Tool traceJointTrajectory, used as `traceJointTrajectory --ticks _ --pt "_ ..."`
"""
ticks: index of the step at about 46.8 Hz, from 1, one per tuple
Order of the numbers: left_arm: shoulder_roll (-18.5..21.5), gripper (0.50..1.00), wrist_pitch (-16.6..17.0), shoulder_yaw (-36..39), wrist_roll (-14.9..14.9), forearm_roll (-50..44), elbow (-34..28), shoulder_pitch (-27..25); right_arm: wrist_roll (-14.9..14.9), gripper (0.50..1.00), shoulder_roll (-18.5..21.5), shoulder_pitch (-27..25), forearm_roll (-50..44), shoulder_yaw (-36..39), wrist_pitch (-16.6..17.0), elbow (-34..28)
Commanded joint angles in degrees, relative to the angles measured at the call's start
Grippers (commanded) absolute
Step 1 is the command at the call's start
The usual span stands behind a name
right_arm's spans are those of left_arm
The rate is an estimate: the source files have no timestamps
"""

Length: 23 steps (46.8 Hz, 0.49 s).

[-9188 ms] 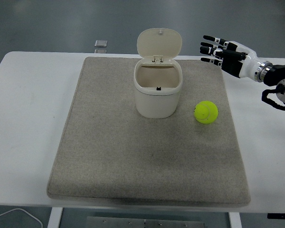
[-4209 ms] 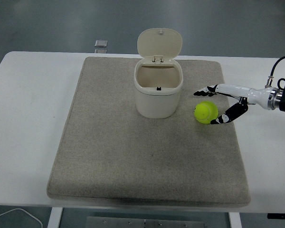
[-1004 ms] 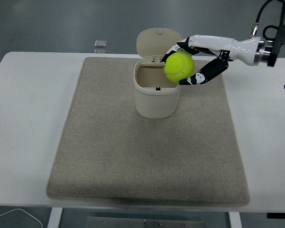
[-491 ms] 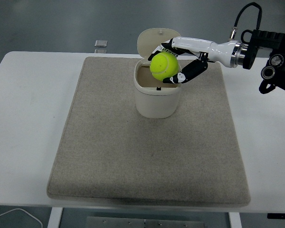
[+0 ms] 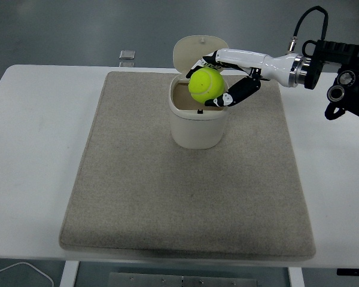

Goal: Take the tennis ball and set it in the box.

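The right hand (image 5: 222, 76) pinched the tennis ball (image 5: 205, 84) between thumb and fingers, holding it over the open cream lidded box (image 5: 198, 122) near the table's (image 5: 30, 143) far edge.

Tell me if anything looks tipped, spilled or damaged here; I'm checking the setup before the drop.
Nothing stands out. The box stands upright on the mat with its lid open, and the right hand holds the tennis ball over its opening. A small object lies beyond the mat.
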Motion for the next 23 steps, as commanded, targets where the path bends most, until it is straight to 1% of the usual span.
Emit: traceJointTrajectory --ticks 1,23 --pt "0.0 0.992 0.0 0.0 0.0 0.0 0.0 0.0 0.1 0.858 0.0 -0.1 -0.1 -0.1 0.0 -0.3" --pt "0.0 0.992 0.0 0.0 0.0 -0.1 0.0 0.0 0.1 0.858 0.0 -0.7 -0.1 -0.5 0.0 -0.3"
